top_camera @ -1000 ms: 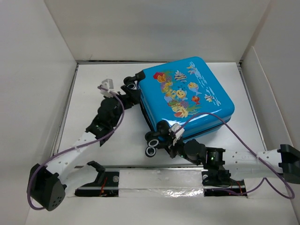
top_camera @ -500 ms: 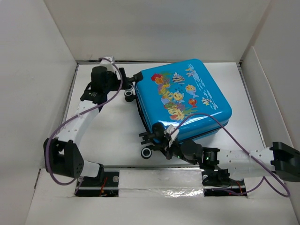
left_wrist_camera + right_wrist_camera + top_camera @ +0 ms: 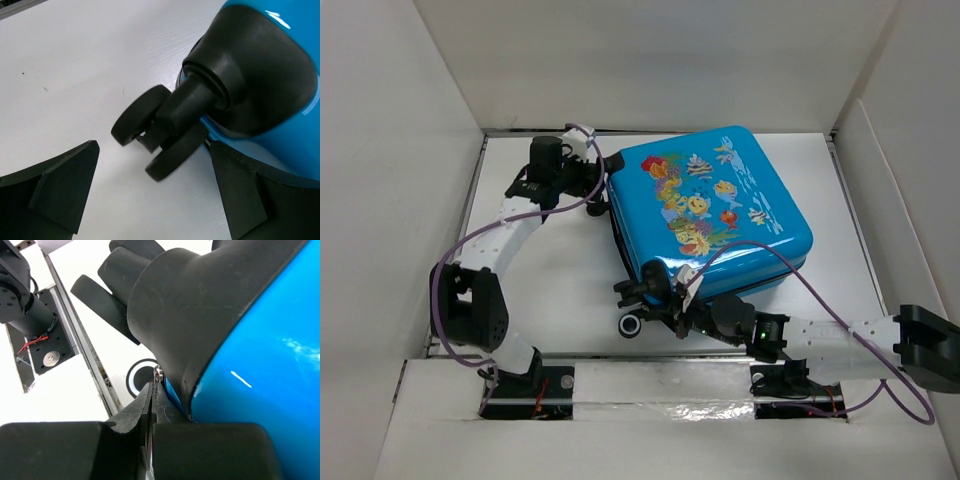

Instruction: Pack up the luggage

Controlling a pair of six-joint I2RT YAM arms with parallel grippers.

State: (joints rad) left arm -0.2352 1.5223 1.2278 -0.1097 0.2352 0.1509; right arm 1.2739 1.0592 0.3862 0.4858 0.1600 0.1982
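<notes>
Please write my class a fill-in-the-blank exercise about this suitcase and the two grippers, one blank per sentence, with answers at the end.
1. The luggage lies flat with its lid ___.
2. The left gripper is ___, pointed at a black wheel.
3. The right gripper is ___, at the luggage's near corner.
4. The luggage's shell is bright ___.
Answers: closed; open; shut; blue

Bright-blue luggage [image 3: 715, 215] — closed, lying flat, fish print up.
</notes>
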